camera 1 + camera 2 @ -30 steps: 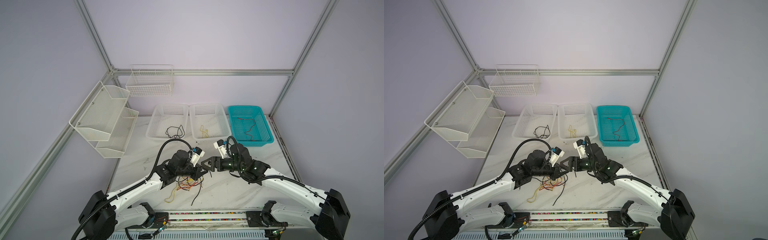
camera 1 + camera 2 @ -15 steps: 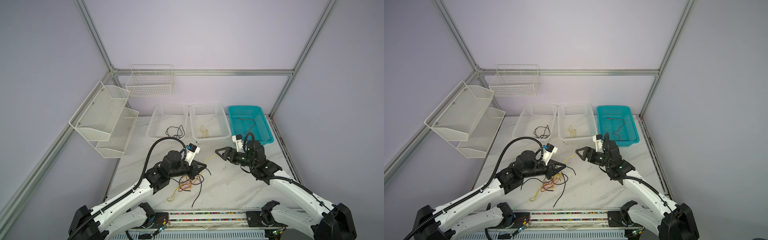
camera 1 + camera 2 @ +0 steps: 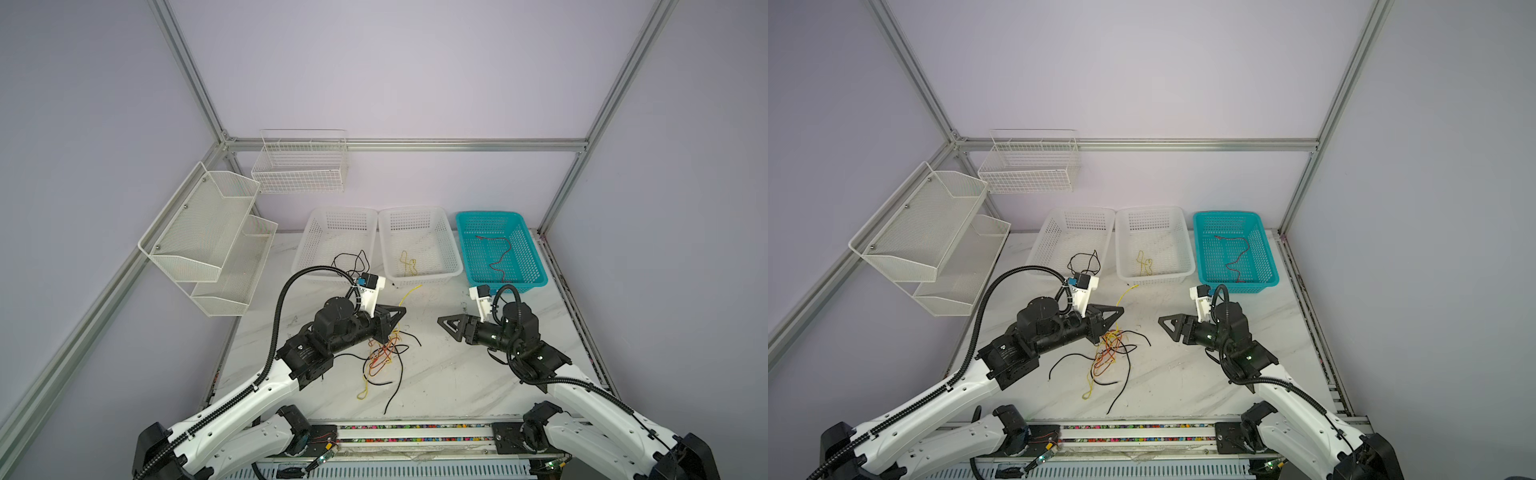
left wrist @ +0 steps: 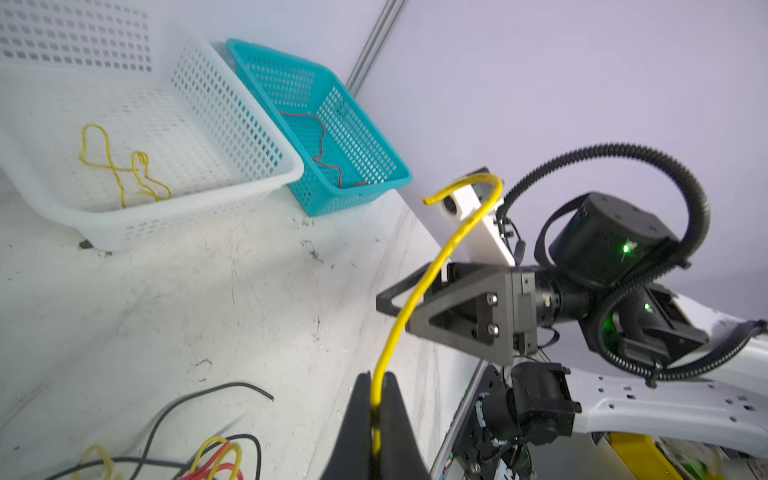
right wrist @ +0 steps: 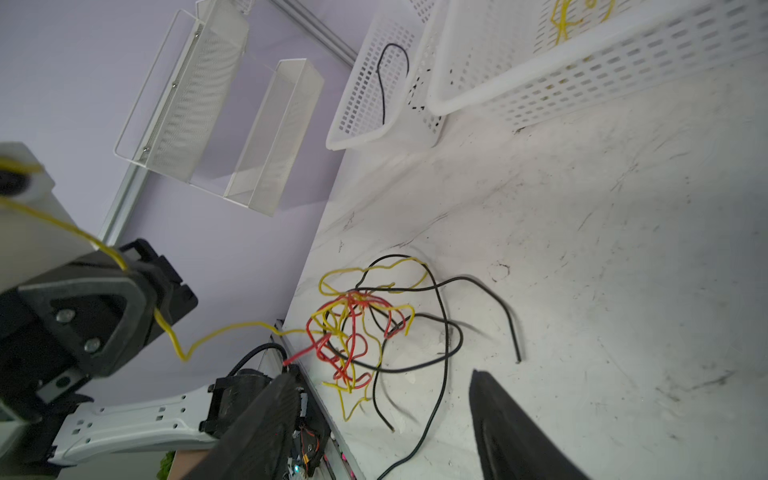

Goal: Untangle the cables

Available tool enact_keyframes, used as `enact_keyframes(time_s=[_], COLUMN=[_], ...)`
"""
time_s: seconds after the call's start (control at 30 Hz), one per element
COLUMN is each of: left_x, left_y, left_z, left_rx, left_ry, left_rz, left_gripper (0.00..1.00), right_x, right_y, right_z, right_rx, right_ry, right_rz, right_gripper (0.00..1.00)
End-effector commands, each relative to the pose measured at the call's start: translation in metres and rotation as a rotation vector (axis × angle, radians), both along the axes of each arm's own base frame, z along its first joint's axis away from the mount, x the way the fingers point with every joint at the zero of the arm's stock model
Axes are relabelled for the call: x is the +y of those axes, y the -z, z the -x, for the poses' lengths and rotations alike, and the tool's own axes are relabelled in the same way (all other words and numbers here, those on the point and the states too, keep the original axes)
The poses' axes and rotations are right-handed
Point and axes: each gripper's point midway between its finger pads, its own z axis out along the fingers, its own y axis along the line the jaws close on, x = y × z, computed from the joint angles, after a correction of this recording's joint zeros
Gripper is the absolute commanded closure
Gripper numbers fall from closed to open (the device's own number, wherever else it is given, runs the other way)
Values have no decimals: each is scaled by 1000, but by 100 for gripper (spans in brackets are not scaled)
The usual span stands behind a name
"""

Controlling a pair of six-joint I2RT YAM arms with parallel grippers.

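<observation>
Cable tangle [image 3: 384,359], black-yellow-red, lay on surface [image 3: 457,374]; left tool [image 3: 401,311] above it pinched yellow cable [image 3: 407,294]; right tool [image 3: 441,322] stood well apart.

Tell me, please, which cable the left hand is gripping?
The yellow cable leading from the tangle, pinched in the shut left hand; the black and red cables there lie loose.

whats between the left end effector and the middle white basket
Only the loose end of the yellow cable, sticking up from the left end effector toward the basket, over bare tabletop; both top views show it.
</observation>
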Motion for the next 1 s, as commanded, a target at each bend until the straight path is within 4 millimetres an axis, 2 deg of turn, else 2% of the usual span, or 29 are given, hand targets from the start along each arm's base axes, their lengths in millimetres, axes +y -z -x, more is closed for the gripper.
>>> enact_keyframes(time_s=[0.0, 0.07, 0.2, 0.4, 0.5, 0.63, 0.73, 0.97], left_x=[9, 9, 11, 15, 17, 19, 20, 20], left_y=[-95, -100, -105, -111, -111, -104, -99, -97], left_z=[-4, -4, -3, 1, 3, 5, 6, 7], left_rx=[-143, -141, -136, -136, -135, -126, -118, -115], left_ry=[-54, -59, -62, -61, -60, -64, -63, -59], left_rz=[221, 254, 299, 342, 348, 351, 355, 351], left_gripper=[100, 100, 100, 100, 100, 100, 100, 100], right_x=[24, 42, 64, 89, 89, 83, 86, 91], right_y=[-21, -21, -14, 8, 3, -17, -31, -39], right_z=[13, 23, 24, 20, 13, 6, 6, 6], right_rx=[-130, -168, -188, -170, -188, -234, -259, -277], right_ry=[-56, -77, -68, -80, -36, 22, 14, 0], right_rz=[-41, -8, 11, 34, 33, -15, -50, -68], right_gripper=[32, 31, 32, 41, 47, 55, 56, 56])
